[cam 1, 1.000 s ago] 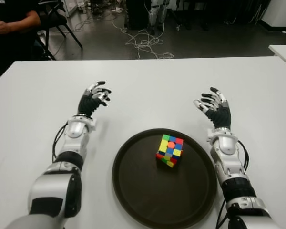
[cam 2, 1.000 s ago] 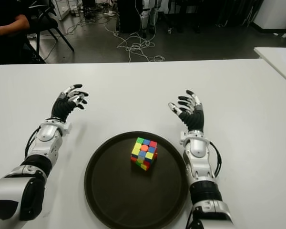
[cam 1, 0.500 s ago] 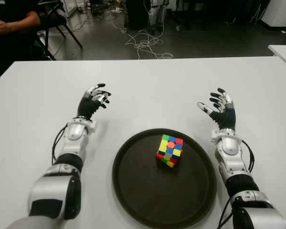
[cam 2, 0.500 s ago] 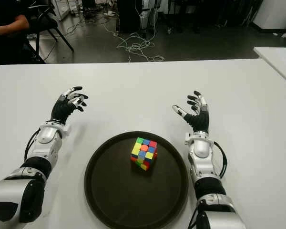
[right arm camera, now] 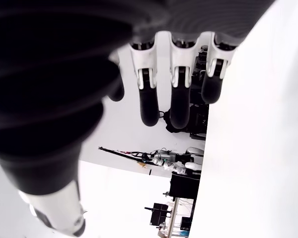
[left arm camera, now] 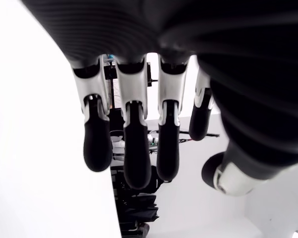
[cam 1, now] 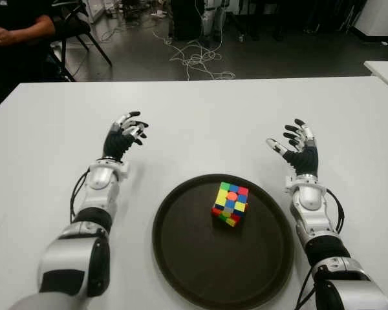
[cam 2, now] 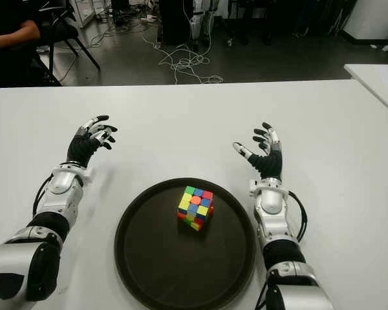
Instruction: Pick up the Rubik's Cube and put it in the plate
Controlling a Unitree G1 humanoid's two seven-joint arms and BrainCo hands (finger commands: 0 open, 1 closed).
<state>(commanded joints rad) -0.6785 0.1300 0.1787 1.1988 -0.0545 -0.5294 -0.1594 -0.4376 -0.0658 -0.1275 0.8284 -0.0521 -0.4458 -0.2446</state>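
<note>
The Rubik's Cube sits in the dark round plate, a bit toward 12 o'clock from its middle. The right hand at the plate's 2 o'clock and the left hand at 10 o'clock are both relaxed, fingers spread, holding nothing above the white table.

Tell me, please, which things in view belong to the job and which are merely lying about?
Belonging to the job:
- Rubik's Cube, already in the plate
- plate
- left hand, open, left of the plate
- right hand, open, right of the plate

Just lying about:
- cables on the floor
- person seated beyond the table
</note>
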